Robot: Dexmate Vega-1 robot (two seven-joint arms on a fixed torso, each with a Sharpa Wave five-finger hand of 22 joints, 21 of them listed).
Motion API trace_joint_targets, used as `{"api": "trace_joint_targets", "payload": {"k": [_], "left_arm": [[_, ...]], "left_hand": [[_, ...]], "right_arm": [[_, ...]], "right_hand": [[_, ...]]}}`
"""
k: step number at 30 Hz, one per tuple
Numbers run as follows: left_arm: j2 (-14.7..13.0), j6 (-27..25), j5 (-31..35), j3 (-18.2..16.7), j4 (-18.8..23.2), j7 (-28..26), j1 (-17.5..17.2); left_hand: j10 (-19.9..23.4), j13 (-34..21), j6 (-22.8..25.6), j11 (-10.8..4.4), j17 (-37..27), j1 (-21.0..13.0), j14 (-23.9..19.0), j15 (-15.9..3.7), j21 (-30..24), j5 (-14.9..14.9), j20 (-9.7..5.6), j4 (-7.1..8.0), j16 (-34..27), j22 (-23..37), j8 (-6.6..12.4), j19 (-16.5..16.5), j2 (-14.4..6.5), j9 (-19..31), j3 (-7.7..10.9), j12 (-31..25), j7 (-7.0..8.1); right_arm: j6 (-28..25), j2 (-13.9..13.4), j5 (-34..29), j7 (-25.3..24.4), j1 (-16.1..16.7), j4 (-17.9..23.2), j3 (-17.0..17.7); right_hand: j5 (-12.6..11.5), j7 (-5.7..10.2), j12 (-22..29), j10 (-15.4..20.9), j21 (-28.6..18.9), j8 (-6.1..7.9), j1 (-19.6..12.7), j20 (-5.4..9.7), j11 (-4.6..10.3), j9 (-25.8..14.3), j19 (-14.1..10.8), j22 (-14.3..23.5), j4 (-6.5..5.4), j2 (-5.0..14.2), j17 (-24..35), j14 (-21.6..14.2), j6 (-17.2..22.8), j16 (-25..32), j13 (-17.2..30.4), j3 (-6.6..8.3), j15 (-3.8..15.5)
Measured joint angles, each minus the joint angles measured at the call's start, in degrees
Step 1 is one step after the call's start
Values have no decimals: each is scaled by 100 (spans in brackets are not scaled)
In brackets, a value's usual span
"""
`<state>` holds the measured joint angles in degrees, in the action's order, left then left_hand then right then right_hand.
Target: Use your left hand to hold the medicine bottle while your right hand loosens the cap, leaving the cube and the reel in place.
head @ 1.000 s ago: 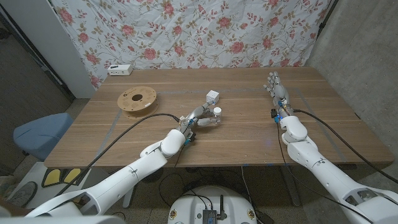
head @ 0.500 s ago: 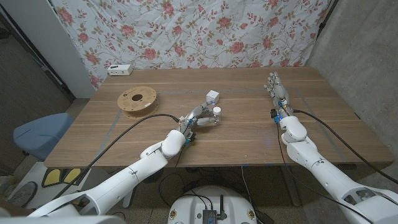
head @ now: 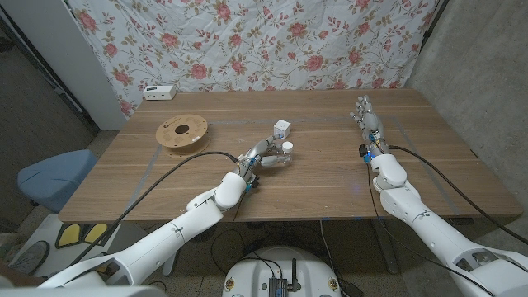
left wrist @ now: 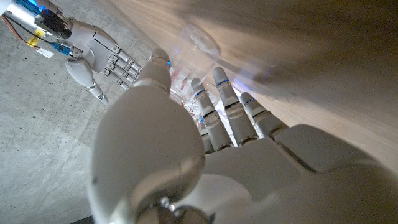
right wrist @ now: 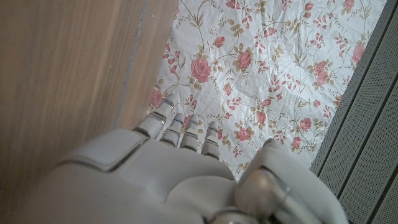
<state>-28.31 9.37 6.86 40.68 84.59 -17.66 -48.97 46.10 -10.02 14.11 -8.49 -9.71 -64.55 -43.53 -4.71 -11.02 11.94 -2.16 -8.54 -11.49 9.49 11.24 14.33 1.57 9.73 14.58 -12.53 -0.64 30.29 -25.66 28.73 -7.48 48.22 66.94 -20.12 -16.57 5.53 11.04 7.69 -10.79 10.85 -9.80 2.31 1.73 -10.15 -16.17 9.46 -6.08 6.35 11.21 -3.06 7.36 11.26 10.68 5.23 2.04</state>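
Left hand on the bottle, right hand idle.
The left hand [head: 262,156] gripped the medicine bottle [head: 283,152] on the desk [head: 330,177], beside the cube [head: 282,128]; the right hand [head: 369,120] lay well apart, fingers extended, holding nothing.

Your left hand [head: 262,157] covers most of the medicine bottle [head: 280,157], so whether the fingers actually grip it is unclear. At twelve o'clock from your left thumb in the wrist view, the bottle [left wrist: 194,53] is blurred and its label unreadable.
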Motion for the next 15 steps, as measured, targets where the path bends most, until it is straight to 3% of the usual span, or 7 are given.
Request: {"api": "trace_joint_targets", "payload": {"k": [15], "left_arm": [[41, 97, 98, -2, -4, -51, 95]], "left_hand": [[31, -18, 0, -31, 11, -48, -71, -11, 0, -30, -31, -7, 0, -1, -13, 31, 5, 0, -40, 27, 1]], "right_arm": [[-197, -127, 5, 145, -13, 147, -38]], "right_hand": [[0, 0, 0, 0, 0, 0, 0, 0, 0, 0, 0, 0, 0, 0, 0, 0, 0, 0, 0, 0, 0]]}}
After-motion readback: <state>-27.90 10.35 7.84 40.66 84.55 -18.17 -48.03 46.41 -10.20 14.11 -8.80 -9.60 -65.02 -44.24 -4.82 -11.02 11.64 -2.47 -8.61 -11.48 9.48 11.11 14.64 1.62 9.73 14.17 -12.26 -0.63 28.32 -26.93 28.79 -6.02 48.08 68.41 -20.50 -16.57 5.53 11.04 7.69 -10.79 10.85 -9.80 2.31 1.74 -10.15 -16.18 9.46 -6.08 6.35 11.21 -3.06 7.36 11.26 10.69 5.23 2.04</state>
